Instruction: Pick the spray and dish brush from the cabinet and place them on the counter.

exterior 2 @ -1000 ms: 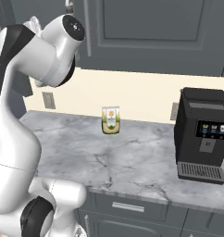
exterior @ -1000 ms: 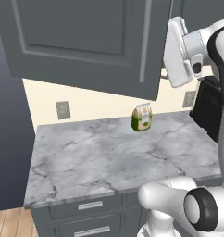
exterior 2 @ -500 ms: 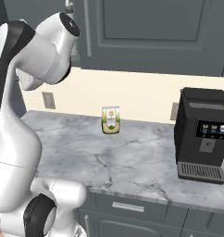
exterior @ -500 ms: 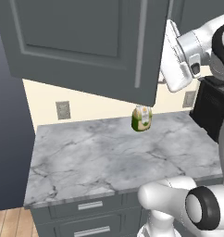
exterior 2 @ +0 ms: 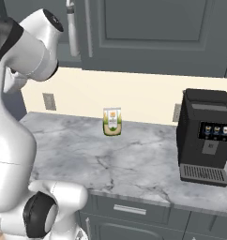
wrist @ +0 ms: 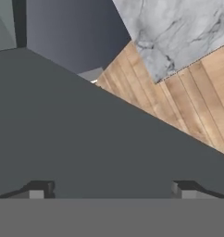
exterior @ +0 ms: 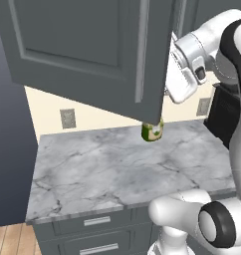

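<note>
White robot housing fills the near edge of both base views, and just beyond it lies the counter, a grey-white marble-veined slab above dark grey drawers with silver handles. Further back on the slab a green-and-cream pouch stands upright near the cream wall, well apart from a black coffee machine at the right end. Above, the cabinet hangs on the wall; in the left base view its dark grey panelled door stands swung out over the counter, its lower corner overlapping the top of the pouch. The arm reaches up beside that door's free edge, near the silver bar handle. In the hand view the gripper has its two dark fingertips spread wide with nothing between them, facing a flat dark grey panel close in front. The spray and the dish brush cannot be made out.
</note>
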{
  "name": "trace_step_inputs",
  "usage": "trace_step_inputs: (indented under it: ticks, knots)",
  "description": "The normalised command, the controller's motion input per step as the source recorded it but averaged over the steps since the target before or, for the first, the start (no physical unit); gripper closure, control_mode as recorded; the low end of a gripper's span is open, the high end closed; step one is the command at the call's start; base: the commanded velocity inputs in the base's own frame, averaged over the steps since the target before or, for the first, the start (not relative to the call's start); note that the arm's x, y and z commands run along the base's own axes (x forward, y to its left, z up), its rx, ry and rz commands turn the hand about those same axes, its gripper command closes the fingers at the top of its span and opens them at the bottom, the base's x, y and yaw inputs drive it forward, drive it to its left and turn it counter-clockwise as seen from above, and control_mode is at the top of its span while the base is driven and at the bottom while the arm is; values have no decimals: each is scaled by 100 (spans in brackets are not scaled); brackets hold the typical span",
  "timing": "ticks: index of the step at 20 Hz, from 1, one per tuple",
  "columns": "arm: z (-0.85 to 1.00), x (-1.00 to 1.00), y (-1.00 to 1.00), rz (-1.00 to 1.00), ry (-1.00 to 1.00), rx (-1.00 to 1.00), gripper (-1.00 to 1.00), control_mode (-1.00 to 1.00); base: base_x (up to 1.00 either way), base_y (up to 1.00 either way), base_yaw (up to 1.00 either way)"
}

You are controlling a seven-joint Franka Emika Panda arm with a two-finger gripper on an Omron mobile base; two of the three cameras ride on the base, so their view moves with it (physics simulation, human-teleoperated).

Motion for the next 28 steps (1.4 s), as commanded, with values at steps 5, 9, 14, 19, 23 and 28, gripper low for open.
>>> trace_step_inputs:
  ticks: [5, 9, 14, 19, 23, 28]
  knots:
    - [-8, -40, 66, -5, 0, 0, -100, -100, 0, 0, 0]
    - [-6, -34, 63, -7, 0, 0, -100, -100, 0, 0, 0]
    - [-2, -26, 58, -5, 5, 0, -100, -100, 0, 0, 0]
    - [-2, -23, 58, -4, 6, 0, -100, -100, 0, 0, 0]
    - [-2, -22, 57, -4, 6, 0, -100, -100, 0, 0, 0]
    - [-1, -16, 49, -3, 6, 0, -100, -100, 0, 0, 0]
